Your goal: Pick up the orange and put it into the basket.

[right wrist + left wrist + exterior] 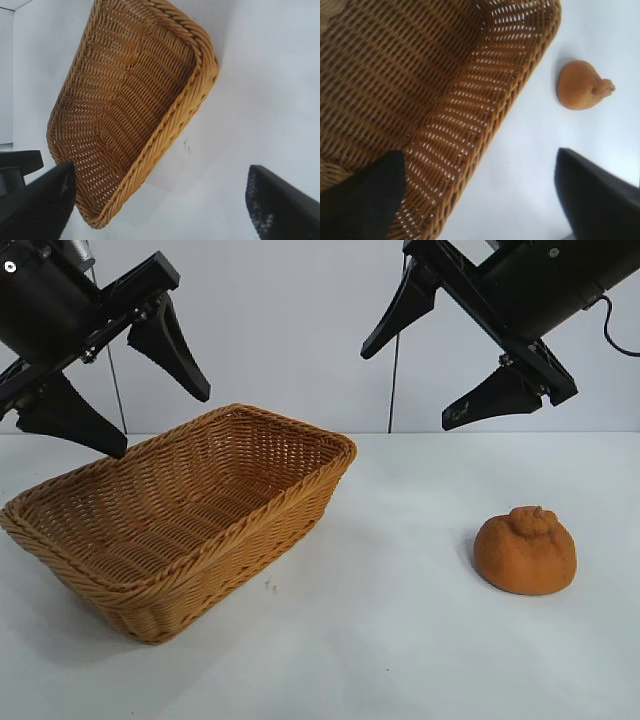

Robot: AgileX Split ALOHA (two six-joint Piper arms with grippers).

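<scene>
The orange [525,550], dull orange with a bumpy knob on top, sits on the white table at the right; it also shows in the left wrist view [582,85]. The woven golden-brown basket [290,495] stands at the left, empty, and shows in the left wrist view [520,75] and the right wrist view [200,85]. My left gripper [160,425] is open, held high above the basket's far left side. My right gripper [410,390] is open, held high above the table, behind and left of the orange. Both hold nothing.
The white table [400,640] stretches between basket and orange and to the front edge. A pale wall stands behind. A small dark mark [187,145] lies on the table beside the basket.
</scene>
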